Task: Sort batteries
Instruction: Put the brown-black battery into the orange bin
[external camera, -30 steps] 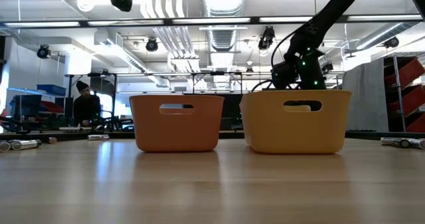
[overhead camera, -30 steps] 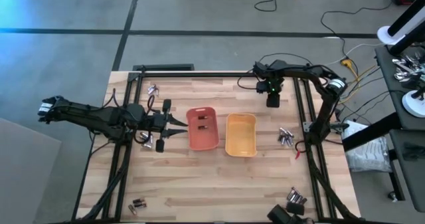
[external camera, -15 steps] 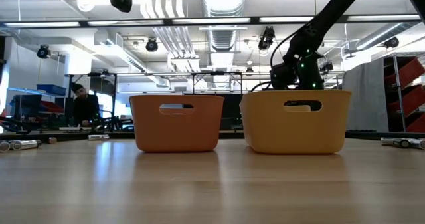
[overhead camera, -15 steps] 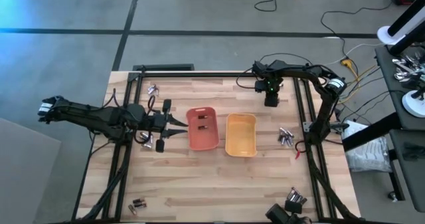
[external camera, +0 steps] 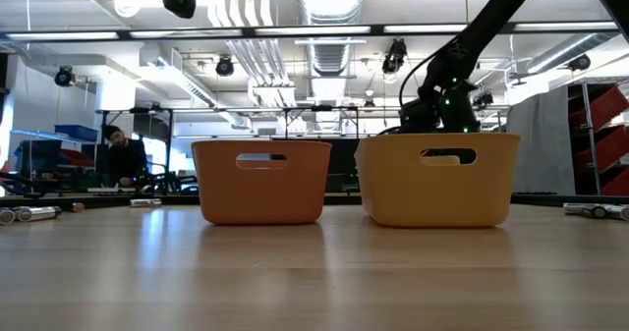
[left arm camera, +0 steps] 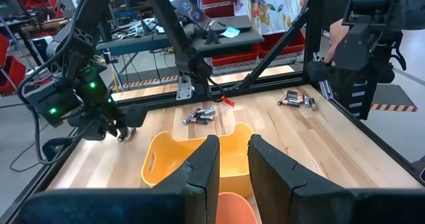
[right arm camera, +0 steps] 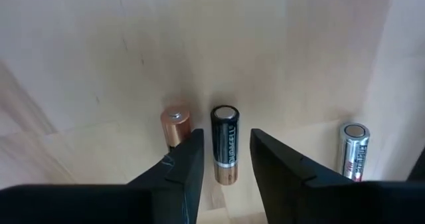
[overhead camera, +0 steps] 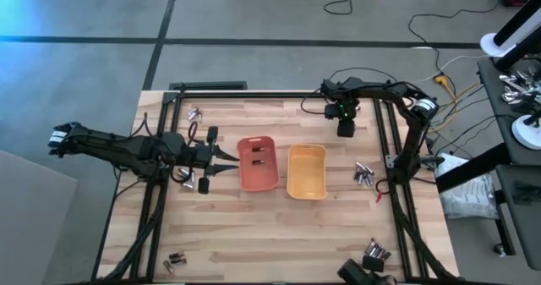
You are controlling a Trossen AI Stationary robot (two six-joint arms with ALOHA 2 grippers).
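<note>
My right gripper [right arm camera: 224, 165] stands open near the table's far edge [overhead camera: 347, 129], pointing down. Its fingers stand on either side of a dark battery with a coppery band [right arm camera: 224, 143] that lies on the wood, without touching it. A coppery battery [right arm camera: 176, 125] and a silvery one [right arm camera: 352, 151] lie beside it. My left gripper [overhead camera: 225, 160] hovers open and empty just left of the orange tray [overhead camera: 272, 177]. The yellow tray [overhead camera: 307, 185] stands to the orange tray's right. Two dark batteries [overhead camera: 259, 153] lie in the orange tray.
Loose clusters of batteries lie at the far left [overhead camera: 194, 114], beside my left gripper [overhead camera: 188, 178], right of the yellow tray [overhead camera: 363, 174], and at the near left [overhead camera: 174, 260] and near right [overhead camera: 377, 251]. Black frame rails [overhead camera: 385, 150] run along the table's sides.
My right gripper has gone down a little toward the table behind the yellow tray, staying open.
</note>
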